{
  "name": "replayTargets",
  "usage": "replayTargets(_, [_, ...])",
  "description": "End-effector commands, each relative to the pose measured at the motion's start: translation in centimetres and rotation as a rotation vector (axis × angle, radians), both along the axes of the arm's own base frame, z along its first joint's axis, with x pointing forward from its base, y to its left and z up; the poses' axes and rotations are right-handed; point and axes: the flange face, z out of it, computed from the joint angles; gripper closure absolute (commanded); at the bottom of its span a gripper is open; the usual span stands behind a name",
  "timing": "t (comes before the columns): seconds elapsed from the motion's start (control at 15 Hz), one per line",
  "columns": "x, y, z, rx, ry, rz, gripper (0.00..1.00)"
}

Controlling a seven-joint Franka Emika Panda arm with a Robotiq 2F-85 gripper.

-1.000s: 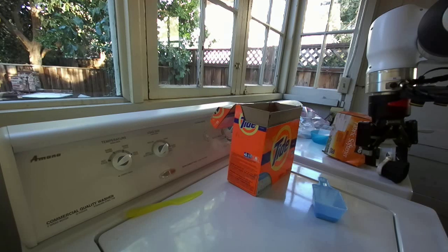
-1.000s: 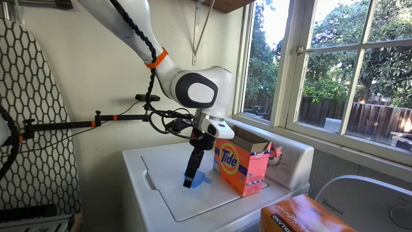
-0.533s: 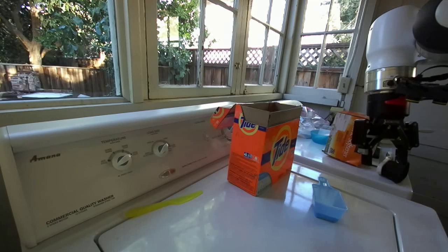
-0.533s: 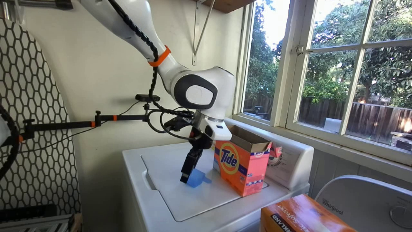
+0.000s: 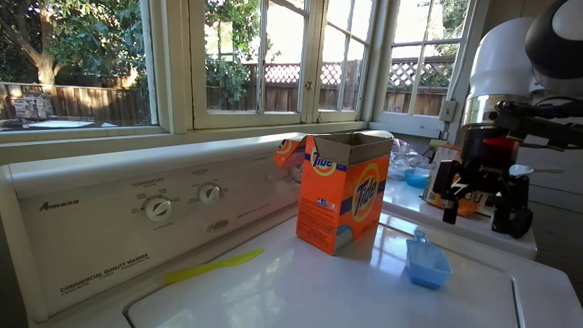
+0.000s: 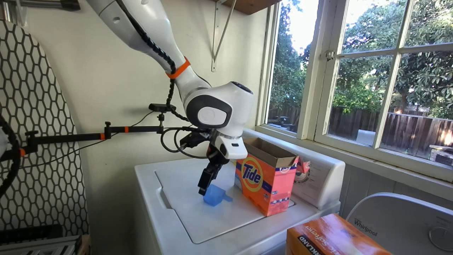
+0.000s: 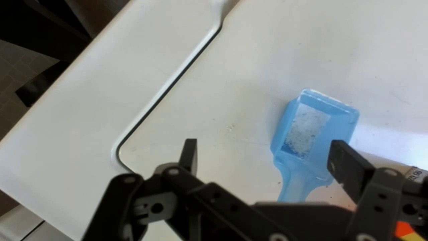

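Observation:
My gripper [image 7: 264, 147] stands open with nothing held between its fingers. In the wrist view a light blue scoop [image 7: 339, 129] lies below it on the white lid. White powder [image 7: 305, 129] covers part of the scoop's floor. Its handle runs toward the gripper's base, which hides the end, and the right finger [image 7: 349, 167] overlaps the scoop's edge in that picture. Both exterior views show the scoop [image 5: 428, 264] resting on the washer [image 6: 187, 219]. The gripper [image 5: 483, 223] hangs above the lid close to the scoop, apparently not touching it.
An open-topped orange Tide box [image 5: 341, 196] stands upright beside the scoop, near the control panel [image 5: 109, 228]. A yellow plastic knife [image 5: 214, 266] lies along the panel. On the neighbouring machine are a fabric softener box [image 6: 329, 241] and a blue bowl [image 5: 416, 178].
In the exterior views my wrist has moved leftward, and the gripper has turned, so its fingers show farther apart. Scoop and boxes have stayed in place.

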Motion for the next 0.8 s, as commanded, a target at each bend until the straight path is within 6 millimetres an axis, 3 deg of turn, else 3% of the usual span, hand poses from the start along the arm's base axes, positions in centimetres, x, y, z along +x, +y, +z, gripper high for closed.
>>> replayTargets(0.0, [0.4,1.1,-1.2,0.029,-0.05,-0.069,0.0])
replayTargets(0.73, [1.9,2.5,-3.4,-0.003,-0.195,-0.148,0.0])
